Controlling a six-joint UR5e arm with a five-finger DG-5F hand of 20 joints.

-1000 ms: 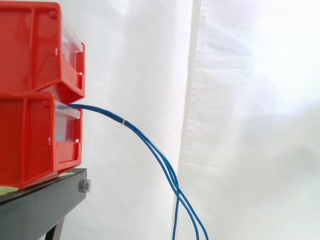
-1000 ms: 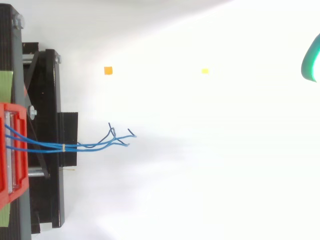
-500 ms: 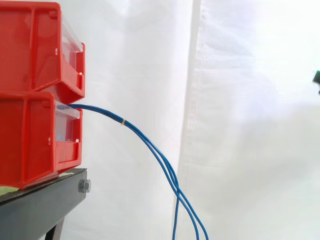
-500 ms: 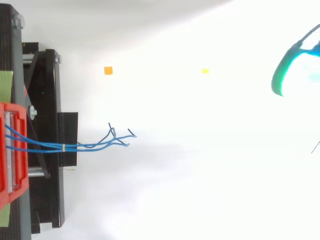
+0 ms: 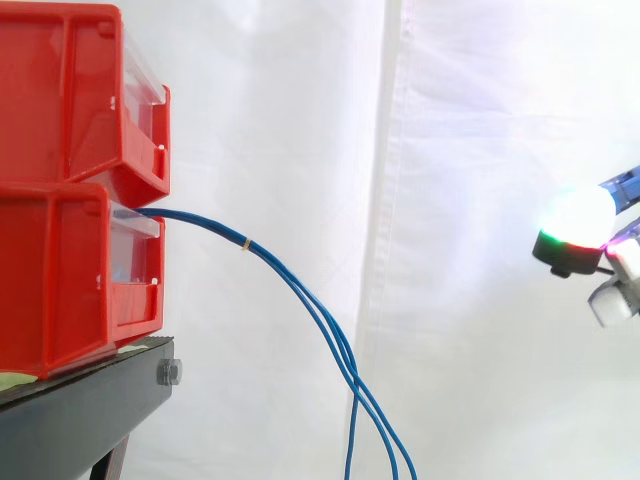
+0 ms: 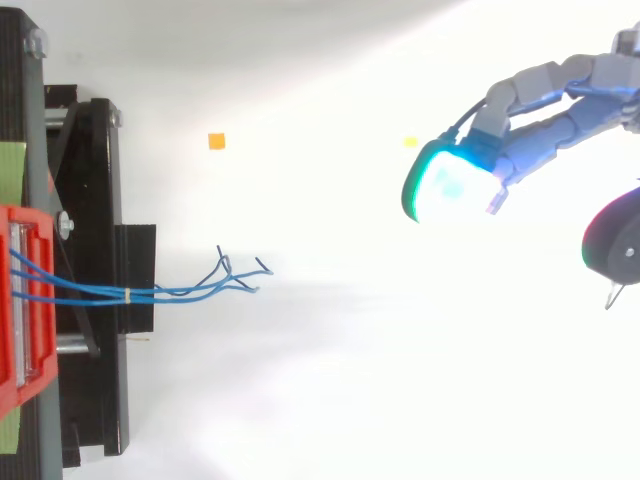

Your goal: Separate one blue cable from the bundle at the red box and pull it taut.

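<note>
The blue cables [image 5: 200,226] leave the lower red bin [image 5: 60,280] as one bundle, tied by a small band [image 5: 247,243] just outside it. They then droop away from the bin, loose ends fanned apart. Their long axis runs roughly toward the hand [image 6: 560,125], which lies well apart beyond those ends. Its fingers [image 6: 450,187] are loosely extended, thumb spread, holding nothing. The reach probably goes toward the bin along that line.

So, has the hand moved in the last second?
Yes. In the top view the hand has come in from the right edge, leftward toward the blue cables; its leading pad is now beside the yellow marker.
</note>
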